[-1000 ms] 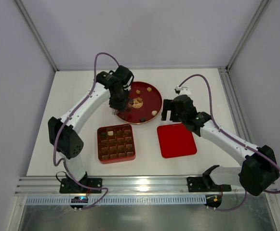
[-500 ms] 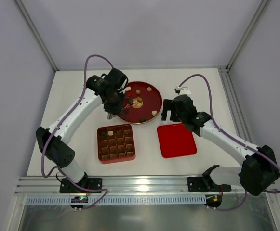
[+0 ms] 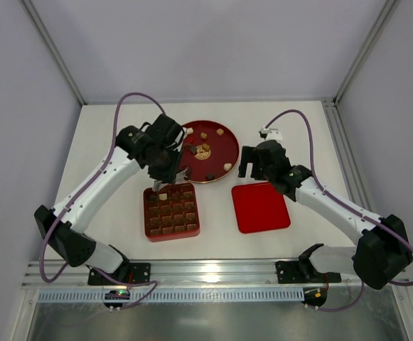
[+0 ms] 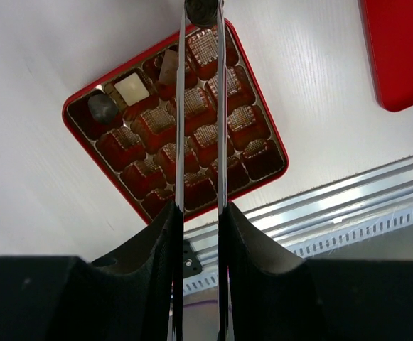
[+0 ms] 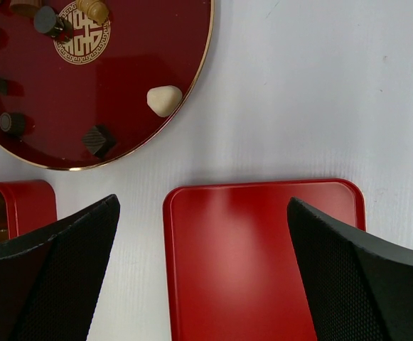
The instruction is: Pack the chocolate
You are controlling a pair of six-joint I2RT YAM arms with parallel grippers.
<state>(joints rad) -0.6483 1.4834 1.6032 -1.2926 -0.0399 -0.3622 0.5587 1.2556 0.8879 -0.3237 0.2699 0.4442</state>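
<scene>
My left gripper (image 3: 161,186) hangs over the far left part of the square red tray (image 3: 173,236). In the left wrist view its long thin fingers (image 4: 201,21) are shut on a dark chocolate (image 4: 202,7) above the tray's far edge. The tray (image 4: 206,135) holds a dark piece (image 4: 103,106), a white piece (image 4: 132,88) and a tan piece (image 4: 168,67) in its far row. Several more chocolates lie on the round red plate (image 3: 217,145). My right gripper (image 3: 251,165) is open and empty over the far edge of the red lid (image 3: 261,207).
In the right wrist view the plate (image 5: 142,50) holds a cream piece (image 5: 163,99) and a dark cube (image 5: 97,138) near its rim. The open right gripper (image 5: 202,204) frames the lid (image 5: 263,263). An aluminium rail (image 3: 213,273) runs along the near edge.
My left arm has swung from the plate's left side toward me to above the tray, carrying the dark chocolate. The right arm has not moved.
</scene>
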